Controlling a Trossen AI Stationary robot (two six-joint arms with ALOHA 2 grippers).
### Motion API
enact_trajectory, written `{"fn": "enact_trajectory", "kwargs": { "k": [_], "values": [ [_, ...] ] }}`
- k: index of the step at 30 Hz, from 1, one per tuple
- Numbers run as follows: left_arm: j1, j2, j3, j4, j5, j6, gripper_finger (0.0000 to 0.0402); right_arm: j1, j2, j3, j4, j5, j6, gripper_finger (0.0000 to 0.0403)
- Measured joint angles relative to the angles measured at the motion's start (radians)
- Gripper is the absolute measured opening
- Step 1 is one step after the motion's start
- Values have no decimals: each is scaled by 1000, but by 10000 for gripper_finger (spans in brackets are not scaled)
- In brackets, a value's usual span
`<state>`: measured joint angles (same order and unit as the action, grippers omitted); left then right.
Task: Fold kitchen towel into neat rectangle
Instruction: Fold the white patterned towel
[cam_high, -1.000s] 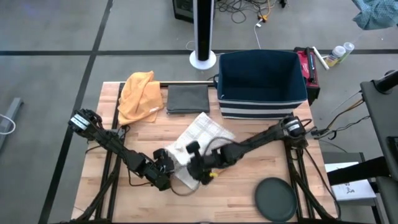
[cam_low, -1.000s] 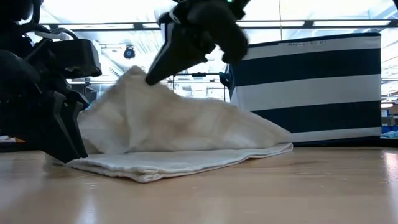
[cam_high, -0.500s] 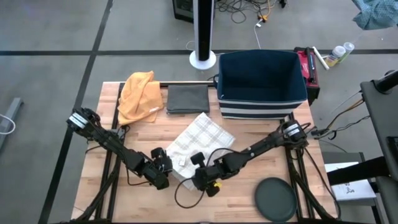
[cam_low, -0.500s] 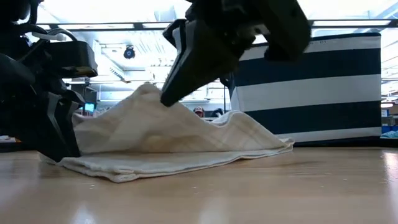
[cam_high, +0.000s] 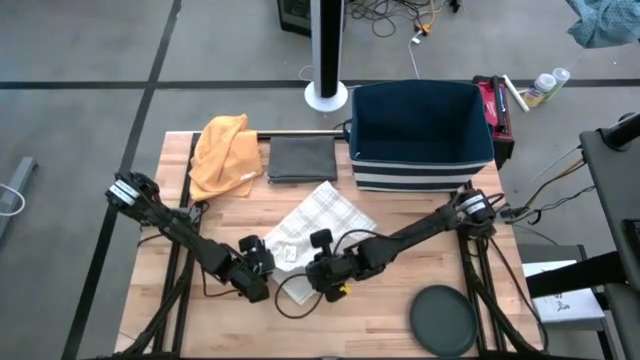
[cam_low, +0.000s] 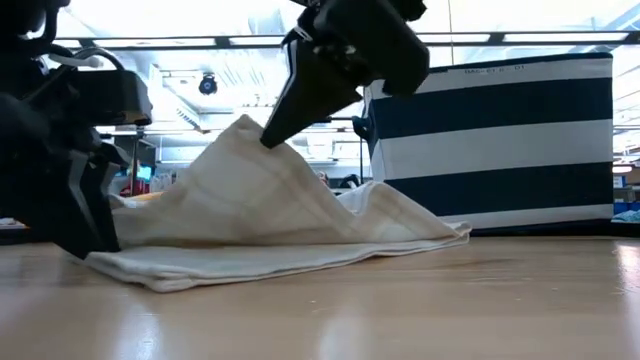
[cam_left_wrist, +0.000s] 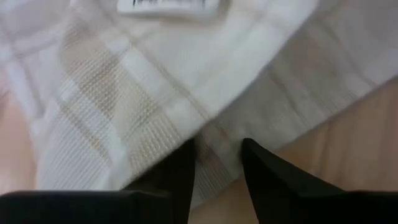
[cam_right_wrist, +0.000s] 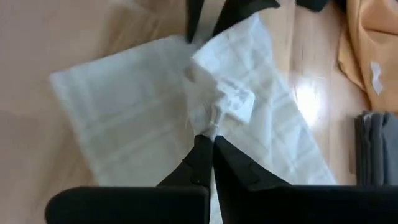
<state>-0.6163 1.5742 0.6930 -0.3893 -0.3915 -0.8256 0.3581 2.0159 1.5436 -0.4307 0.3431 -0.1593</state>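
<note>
The white checked kitchen towel (cam_high: 322, 212) (cam_low: 290, 215) lies partly folded in the middle of the table, its lower layers flat on the wood. My right gripper (cam_high: 320, 262) (cam_low: 268, 135) (cam_right_wrist: 210, 144) is shut on a raised peak of it. My left gripper (cam_high: 260, 270) (cam_low: 85, 225) (cam_left_wrist: 217, 165) stands at the towel's left near end, its fingers part open around the cloth there. A white label (cam_left_wrist: 168, 5) shows on the towel beyond the left fingers. My left gripper has the towel's edge (cam_left_wrist: 216, 149) between its two fingers, coming slanting down from the table's left. That end of the towel rests on the table; how many layers are between the fingers I cannot tell. My right gripper pinches a bunched bit of the upper layer (cam_right_wrist: 219, 118) between its fingertips, slanting down from the right. That bit is lifted into a peak (cam_low: 245, 125), and the cloth slopes from it to the table on both sides.
An orange cloth (cam_high: 225, 152) and a folded grey cloth (cam_high: 300, 158) lie at the far left. A navy striped bin (cam_high: 420, 135) (cam_low: 500, 140) stands at the far right. A dark round disc (cam_high: 443, 318) lies near the front right corner.
My right gripper has carried the pinched cloth a little toward the table's near edge, dipping and then rising again, and its wrist has rolled. The towel's peak has moved with it and the upper layer has spread out. The end between my left gripper's open fingers has stayed on the table.
</note>
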Motion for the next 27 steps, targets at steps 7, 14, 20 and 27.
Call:
{"fn": "enact_trajectory", "kwargs": {
  "k": [7, 14, 20, 27],
  "values": [
    [0, -68, -4, -29, -19, 5, 121, 11, 9, -7, 98, -112, 56, 2],
    [-1, -120, -3, -35, -25, 13, 111, 10, 78, -11, 209, -145, 73, 2],
    [-7, -154, -3, -109, 48, 13, 106, 13, 136, -11, 213, -192, 95, 2],
    [-9, -174, -3, -204, 82, 0, 97, 18, 175, -13, 245, -205, 109, 2]
  ]
}}
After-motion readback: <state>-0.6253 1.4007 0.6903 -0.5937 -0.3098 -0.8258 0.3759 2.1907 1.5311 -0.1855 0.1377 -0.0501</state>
